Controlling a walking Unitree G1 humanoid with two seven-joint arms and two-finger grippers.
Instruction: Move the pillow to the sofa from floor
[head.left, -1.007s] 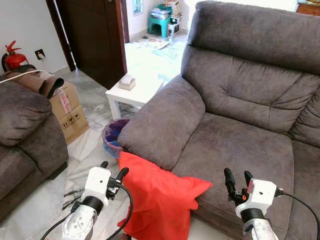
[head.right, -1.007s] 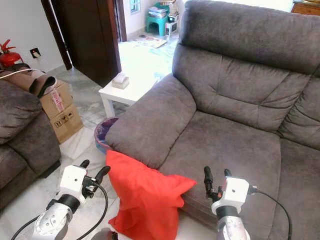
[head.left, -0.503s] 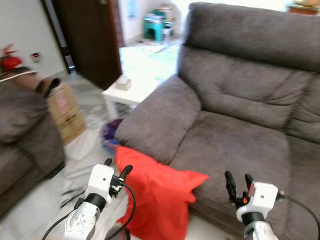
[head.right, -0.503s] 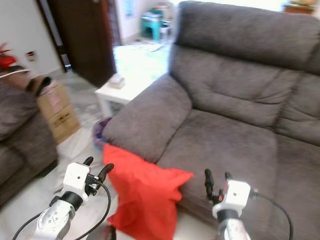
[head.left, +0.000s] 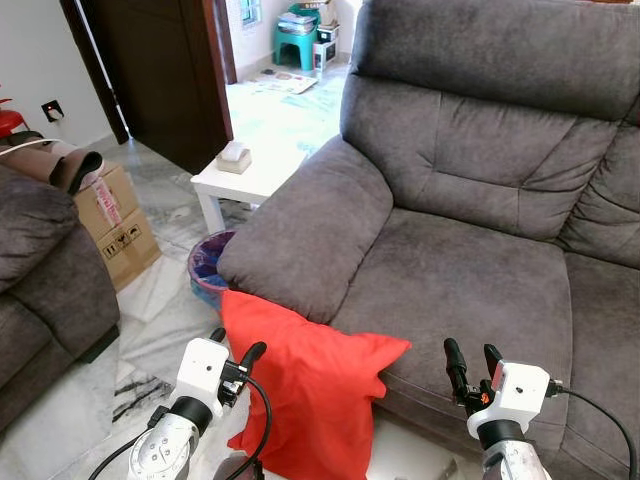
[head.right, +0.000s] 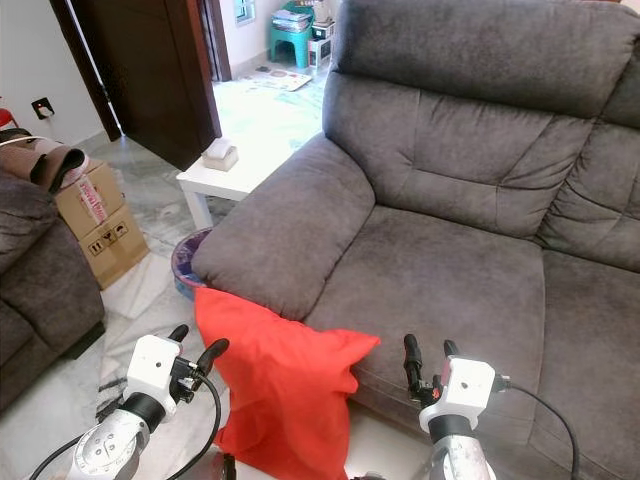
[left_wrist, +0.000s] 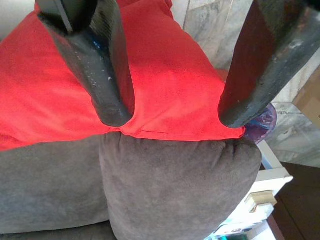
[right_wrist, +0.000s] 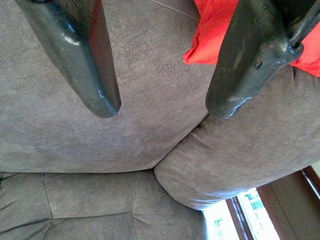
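Observation:
A red pillow (head.left: 305, 385) stands on the floor, leaning against the front of the grey sofa (head.left: 470, 270) just below its left armrest (head.left: 305, 235). My left gripper (head.left: 234, 345) hovers open right beside the pillow's left edge, holding nothing. In the left wrist view the pillow (left_wrist: 165, 85) lies beyond the spread fingers (left_wrist: 105, 75). My right gripper (head.left: 470, 358) is open over the sofa seat's front edge, to the right of the pillow's corner. A red corner of the pillow (right_wrist: 212, 30) shows in the right wrist view.
A purple-lined bin (head.left: 205, 270) sits on the marble floor beside the armrest, with a white side table (head.left: 255, 180) behind it. A cardboard box (head.left: 125, 225) and a second grey sofa (head.left: 45, 280) stand at the left. A dark door (head.left: 165, 70) is beyond.
The whole picture has shifted, so the camera has moved; the sofa and pillow sit a little further left in view. Both grippers keep their open pose beside the pillow.

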